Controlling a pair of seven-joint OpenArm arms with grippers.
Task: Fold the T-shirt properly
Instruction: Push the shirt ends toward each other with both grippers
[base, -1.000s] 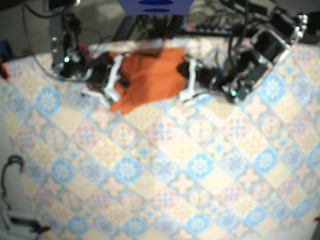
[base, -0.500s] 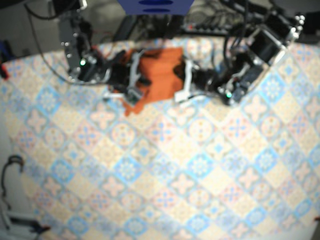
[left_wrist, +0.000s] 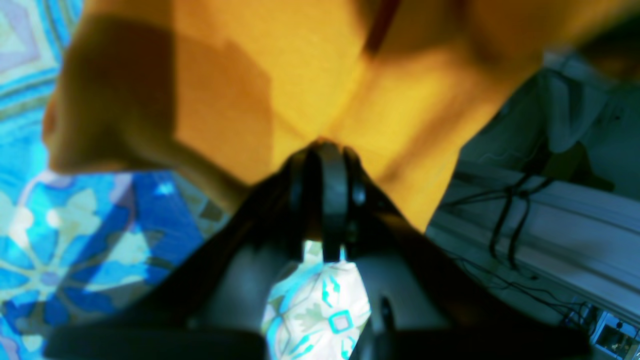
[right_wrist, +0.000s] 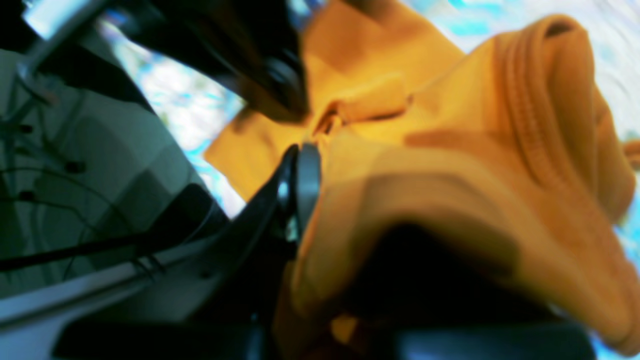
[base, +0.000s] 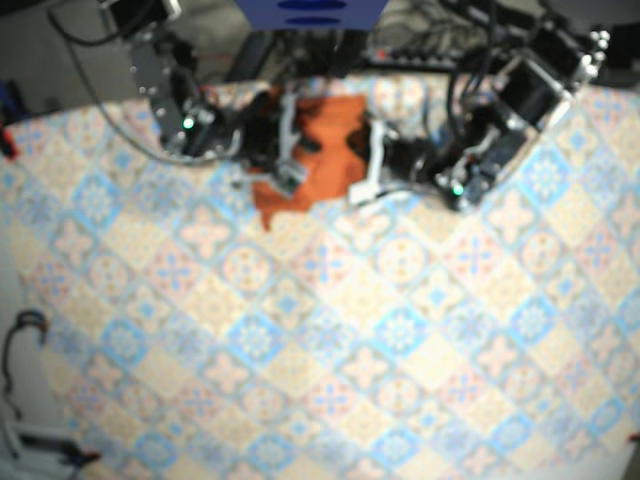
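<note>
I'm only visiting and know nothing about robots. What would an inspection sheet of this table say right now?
Surface: patterned tablecloth in blue, orange and cream tiles.
Job's things: orange T-shirt, bunched at the far edge between the two arms, not lying flat.
Clutter: nothing seen.
Grippers: left pincer shut on the T-shirt's edge; right pincer looks shut on it too, with fabric draped over it.
Cables: dark cables behind the table; a cable loop at the base view's left edge.
Surroundings: blue object beyond the far edge, too blurred to identify.
</note>
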